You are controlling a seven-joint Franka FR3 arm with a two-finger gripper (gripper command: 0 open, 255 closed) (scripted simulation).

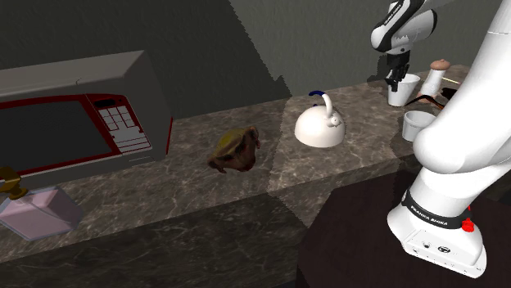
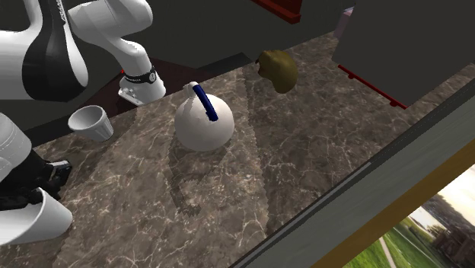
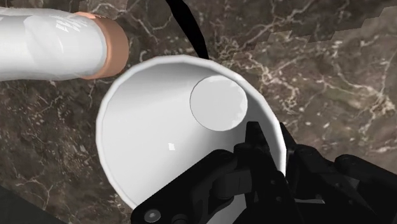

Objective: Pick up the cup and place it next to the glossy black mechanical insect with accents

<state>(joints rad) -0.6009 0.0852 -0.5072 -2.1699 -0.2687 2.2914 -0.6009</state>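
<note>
As we look along the gripper (image 3: 272,137) in the wrist view, we see its two black fingers straddling the wall of a white cup (image 3: 159,140), one inside the rim and one outside. The gap between them is narrow, and they appear to be clamped on the wall, though from this angle we cannot be sure how firmly the pads press. Just beside the cup is a white bottle (image 3: 51,48) with a tan cap.

From the shoulder view, the gripper (image 1: 394,82) points down into the cup (image 1: 403,94), which seems to sit upright on the dark marbled table (image 1: 327,176) at the far right end, close to the bottle (image 1: 434,75). A second white cup (image 1: 418,124) stands nearer the stand (image 1: 352,237), apart from the first. Left of the cups we see a white kettle (image 1: 318,127) with a blue handle. Further left lies a brown lumpy object (image 1: 235,151), well apart from the gripped cup. A grey microwave (image 1: 74,114) with a red-trimmed door stands at the shoulder view's left, with a pale pink box (image 1: 41,213) in front of it.

From the second exterior view, we see the table (image 2: 266,175) with the kettle (image 2: 202,126) near the middle. The second cup (image 2: 90,123) is to its left and the brown lumpy object beyond it.
</note>
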